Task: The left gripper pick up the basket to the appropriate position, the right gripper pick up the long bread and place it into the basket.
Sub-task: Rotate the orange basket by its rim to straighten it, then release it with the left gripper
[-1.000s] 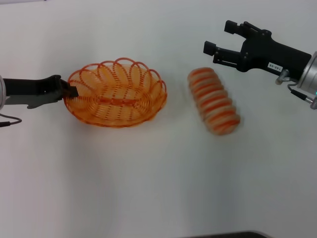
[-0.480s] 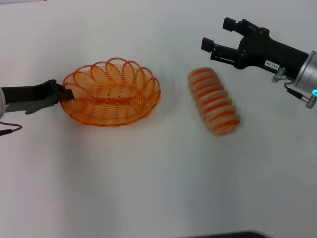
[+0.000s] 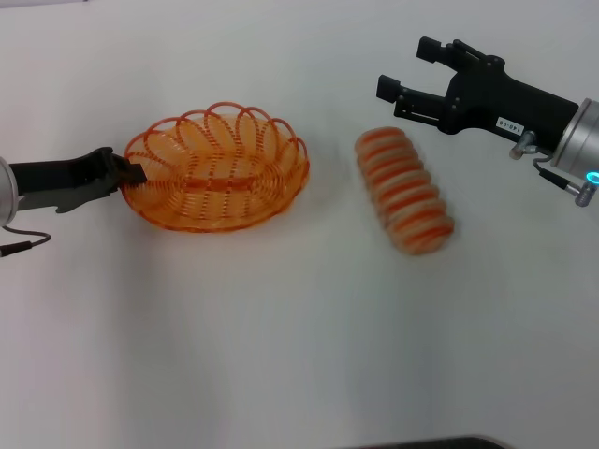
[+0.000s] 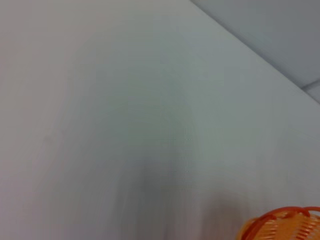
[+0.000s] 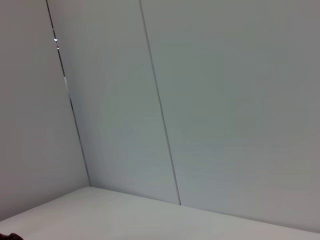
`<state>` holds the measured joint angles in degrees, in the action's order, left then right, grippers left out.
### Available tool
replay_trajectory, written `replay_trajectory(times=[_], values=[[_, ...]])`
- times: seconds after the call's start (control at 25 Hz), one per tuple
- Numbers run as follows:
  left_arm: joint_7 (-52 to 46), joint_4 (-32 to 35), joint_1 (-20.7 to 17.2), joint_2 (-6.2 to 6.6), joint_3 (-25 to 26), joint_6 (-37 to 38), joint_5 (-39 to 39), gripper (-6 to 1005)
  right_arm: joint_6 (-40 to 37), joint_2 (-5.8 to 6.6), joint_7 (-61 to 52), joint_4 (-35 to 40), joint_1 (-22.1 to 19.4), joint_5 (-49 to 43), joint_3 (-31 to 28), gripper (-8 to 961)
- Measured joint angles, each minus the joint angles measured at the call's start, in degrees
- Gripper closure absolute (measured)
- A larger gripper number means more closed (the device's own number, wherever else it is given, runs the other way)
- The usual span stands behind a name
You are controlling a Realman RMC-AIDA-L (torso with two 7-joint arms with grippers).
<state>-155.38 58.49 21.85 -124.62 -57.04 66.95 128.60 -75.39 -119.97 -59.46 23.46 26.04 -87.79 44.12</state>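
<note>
On the white worktop (image 3: 281,355), the left gripper (image 3: 131,174) is clamped on the left rim of the basket (image 3: 217,166), while the right gripper (image 3: 407,73) hovers with fingers spread, empty, above the long bread (image 3: 404,191) lying right of the basket.

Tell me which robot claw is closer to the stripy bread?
The right gripper. It hovers open just beyond the long bread's far end, not touching. The left gripper is across the basket, clamped on its rim.
</note>
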Motion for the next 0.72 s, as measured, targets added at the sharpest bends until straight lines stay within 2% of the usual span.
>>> replay_trajectory(times=[0.6,0.72], values=[[0.2,0.4,-0.1,0.00,-0.8,-0.5,-0.2,892,0.0,0.09,1.5,-0.5,0.8,0.0,-0.3,8],[0.2,0.5,-0.1,0.00,-0.8,0.1,-0.2,826,0.0,0.09,1.5,-0.5,1.1,0.0,-0.3,8]])
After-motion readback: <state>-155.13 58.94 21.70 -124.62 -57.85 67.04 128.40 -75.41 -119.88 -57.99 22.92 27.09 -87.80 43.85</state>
